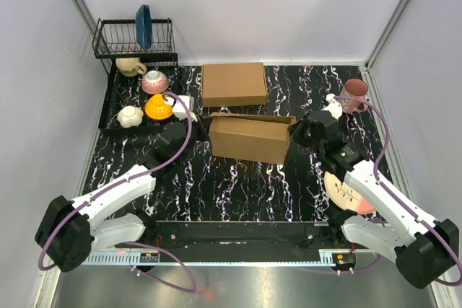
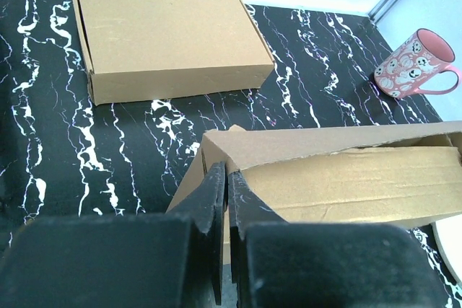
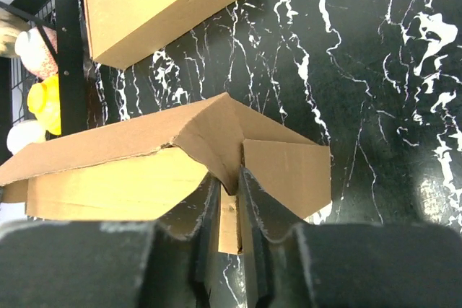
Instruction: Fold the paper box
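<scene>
The paper box [image 1: 249,141] lies half-formed near the middle of the counter [image 1: 238,185], its long walls raised and its lid panel loose. It sits just in front of a closed box [image 1: 233,83] at the far edge. The left fingers [image 2: 214,200] are clenched together at the box's left end corner, and no cardboard shows between them. The right fingers [image 3: 254,210] straddle the folded end flap at the right end, slightly parted. You cannot tell whether they pinch it. Treat the cardboard as light and stiff across each panel but willing to bend only at its scored lines. Expect flaps to spring back when released and the whole box to slide on the smooth counter if pushed from one end. Take hold at a flap's free edge close to its crease, one end per arm. A hard pinch would likely crush the fluting.
</scene>
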`<act>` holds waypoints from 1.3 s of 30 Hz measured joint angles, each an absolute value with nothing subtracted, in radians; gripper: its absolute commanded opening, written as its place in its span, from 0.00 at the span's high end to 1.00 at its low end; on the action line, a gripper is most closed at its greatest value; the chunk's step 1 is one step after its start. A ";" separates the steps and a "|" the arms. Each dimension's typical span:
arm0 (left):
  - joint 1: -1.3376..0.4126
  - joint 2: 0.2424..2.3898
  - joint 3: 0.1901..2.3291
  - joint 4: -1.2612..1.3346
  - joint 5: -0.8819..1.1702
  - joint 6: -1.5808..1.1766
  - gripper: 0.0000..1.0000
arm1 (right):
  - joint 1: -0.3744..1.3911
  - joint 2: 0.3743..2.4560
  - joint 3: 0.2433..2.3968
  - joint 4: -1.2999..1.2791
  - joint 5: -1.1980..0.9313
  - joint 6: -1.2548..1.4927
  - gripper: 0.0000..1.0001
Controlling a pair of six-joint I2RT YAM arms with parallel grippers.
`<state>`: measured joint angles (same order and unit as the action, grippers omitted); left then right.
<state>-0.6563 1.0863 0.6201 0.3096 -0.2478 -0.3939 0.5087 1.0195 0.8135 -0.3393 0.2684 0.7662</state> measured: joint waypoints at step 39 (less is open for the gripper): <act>-0.729 1.126 0.691 0.212 -0.412 -0.362 1.00 | 0.523 1.027 1.090 -0.664 0.324 0.528 0.48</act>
<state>-0.7288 1.1263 0.6907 0.2119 -0.4118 -0.3618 0.5228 1.0271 1.0901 -0.6636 0.3244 0.5278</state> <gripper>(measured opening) 0.008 0.529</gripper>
